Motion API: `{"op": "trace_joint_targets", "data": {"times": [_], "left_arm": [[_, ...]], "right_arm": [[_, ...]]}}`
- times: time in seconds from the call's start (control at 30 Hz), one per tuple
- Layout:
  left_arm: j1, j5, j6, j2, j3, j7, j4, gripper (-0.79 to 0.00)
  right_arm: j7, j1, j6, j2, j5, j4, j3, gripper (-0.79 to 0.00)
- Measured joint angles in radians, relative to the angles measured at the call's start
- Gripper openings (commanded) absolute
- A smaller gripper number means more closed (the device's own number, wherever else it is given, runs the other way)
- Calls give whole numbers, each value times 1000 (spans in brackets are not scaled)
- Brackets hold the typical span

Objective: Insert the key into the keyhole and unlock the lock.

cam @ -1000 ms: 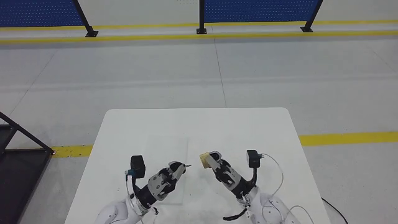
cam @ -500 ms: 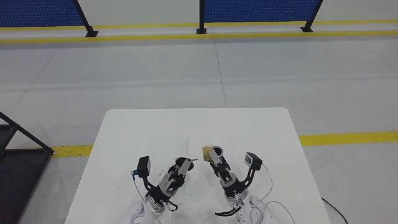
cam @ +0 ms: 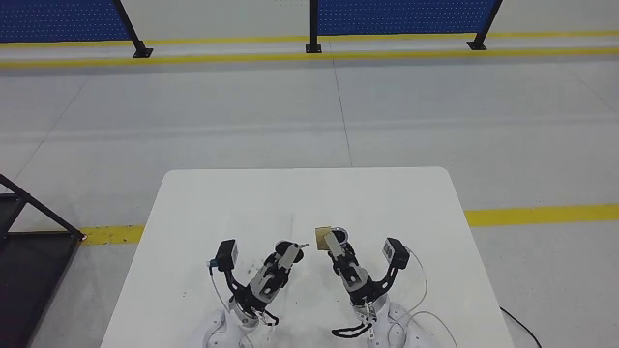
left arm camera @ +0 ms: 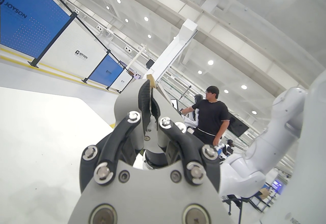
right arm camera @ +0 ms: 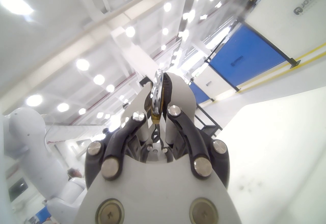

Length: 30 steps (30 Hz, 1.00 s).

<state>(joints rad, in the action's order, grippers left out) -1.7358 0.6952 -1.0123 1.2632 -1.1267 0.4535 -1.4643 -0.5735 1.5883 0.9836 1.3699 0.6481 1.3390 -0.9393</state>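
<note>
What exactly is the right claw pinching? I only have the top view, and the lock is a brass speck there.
Observer: In the right wrist view the right claw is shut on the lock, which sits edge-on between both pads.
Operator: Which end of it is deeper in the claw?
Observer: The brass part is nearer the palm, and the silver part is up by the fingertips.
Operator: And the left claw?
Observer: The left claw is shut on the key. In the left wrist view its pads nearly meet.
</note>
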Motion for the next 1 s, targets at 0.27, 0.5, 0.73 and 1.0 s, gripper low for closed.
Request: {"op": "trace_joint_targets", "data": {"times": [0.27,0.5,0.73,1.0], "left_arm": [[14,-54,18,-2,8,-67,-11,-785],[23,-82,34,-2,11,-109,-18,-785],[26,-104,27,-1,15,-127,-16,-785],[29,-151,4,-3,17,-158,-10,-785]], "right_arm": [[0,0,0,0,0,0,0,-785],[0,0,0,0,0,0,0,-785],[0,0,0,0,0,0,0,-785],[0,0,0,0,0,0,0,-785]]}}
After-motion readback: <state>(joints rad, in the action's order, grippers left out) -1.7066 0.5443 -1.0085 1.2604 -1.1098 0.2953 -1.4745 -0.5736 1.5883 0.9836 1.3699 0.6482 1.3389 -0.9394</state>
